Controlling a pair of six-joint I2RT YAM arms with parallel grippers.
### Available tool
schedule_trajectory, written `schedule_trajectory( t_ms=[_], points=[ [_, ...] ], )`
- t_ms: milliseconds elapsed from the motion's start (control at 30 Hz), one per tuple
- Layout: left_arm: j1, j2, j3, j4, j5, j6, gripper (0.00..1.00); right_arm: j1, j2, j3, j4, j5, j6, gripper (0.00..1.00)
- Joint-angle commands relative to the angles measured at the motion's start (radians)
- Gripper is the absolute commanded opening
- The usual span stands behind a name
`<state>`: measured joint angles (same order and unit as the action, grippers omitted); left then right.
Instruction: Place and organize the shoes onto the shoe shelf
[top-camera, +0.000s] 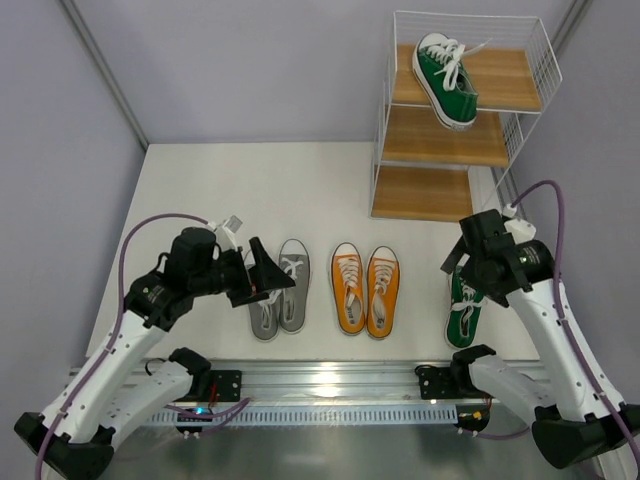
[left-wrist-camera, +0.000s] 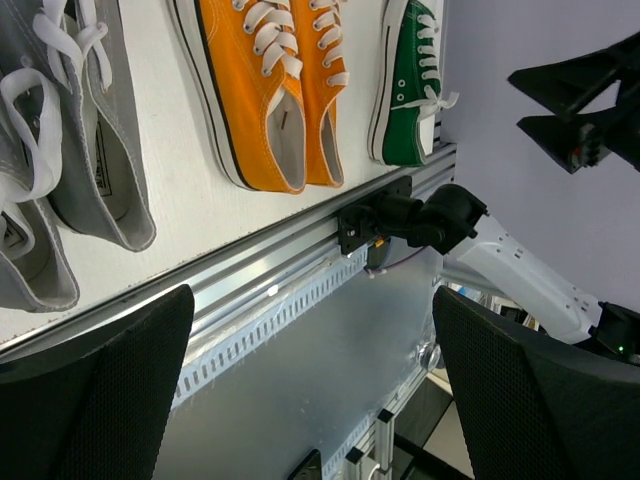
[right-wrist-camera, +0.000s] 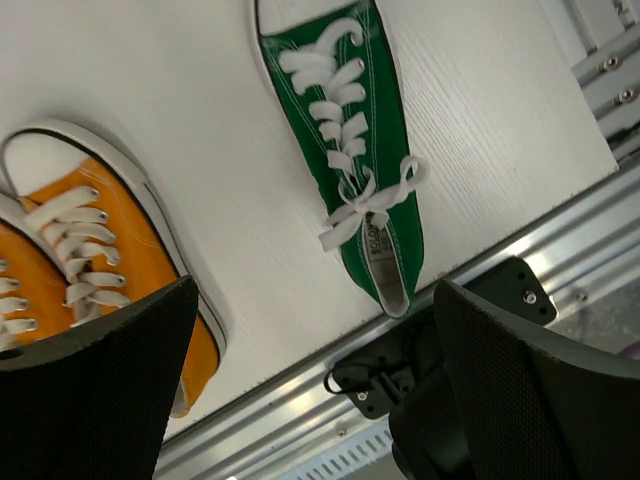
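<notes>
- Nearest: aluminium rail (top-camera: 330, 378) along the near table edge, both arm bases bolted to it.
- Left gripper (top-camera: 268, 277) at about 9 o'clock of table centre, fingers spread, nothing between them. It hovers over the grey pair (top-camera: 281, 288); the wrist view looks past its spread fingers at the rail rather than at a shoe, so I judge it is not lined up for a grasp.
- Right gripper (top-camera: 462, 262) at about 3 o'clock, jaws parted and empty, poised above the floor green shoe (top-camera: 464, 308). The wrist view shows that shoe (right-wrist-camera: 350, 150) lying between the finger lines, toe away from the rail. Likely the next pick, to join its mate.
- Shoes sit in a row near the rail, toes pointing to 12 o'clock: grey at left, orange pair (top-camera: 366, 289) centre, single green at right. Pairs touch side by side, and the row is within either arm's reach.
- Table (top-camera: 260, 190): flat white, faint wood grain, matte, bare beyond the shoes.
- Far, about 1 o'clock: shelf (top-camera: 455, 120), white wire frame, three wooden boards. Shelved green shoe (top-camera: 447, 78) on the top board, angled, heel overhanging the front edge; room beside it for the second. Lower two boards hold no shoes.
- Room: plain pale lilac walls around the table, thin grey corner posts.
</notes>
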<state>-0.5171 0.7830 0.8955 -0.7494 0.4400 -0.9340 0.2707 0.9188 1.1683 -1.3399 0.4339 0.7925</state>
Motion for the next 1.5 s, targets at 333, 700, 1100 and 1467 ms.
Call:
schedule_trajectory(
  t_ms=[333,700,1100,1467],
  points=[
    [-0.003,-0.159,-0.092,-0.016,0.014,0.021,1.0,-0.085,0.224,-0.306,0.166,-0.066,0.01,1.0],
    [-0.003,-0.177,-0.075,-0.025,-0.014,0.024,1.0,-0.202,0.501,-0.341,0.407,-0.041,-0.119,0.58],
    [-0.001,-0.166,-0.046,-0.044,-0.046,0.026,1.0,-0.202,-0.002,-0.219,0.19,-0.171,-0.156,0.04],
    [-0.001,-0.01,0.026,0.025,0.005,0.057,1.0,-0.202,-0.075,0.463,-0.042,-0.282,-0.416,0.04]
  ],
)
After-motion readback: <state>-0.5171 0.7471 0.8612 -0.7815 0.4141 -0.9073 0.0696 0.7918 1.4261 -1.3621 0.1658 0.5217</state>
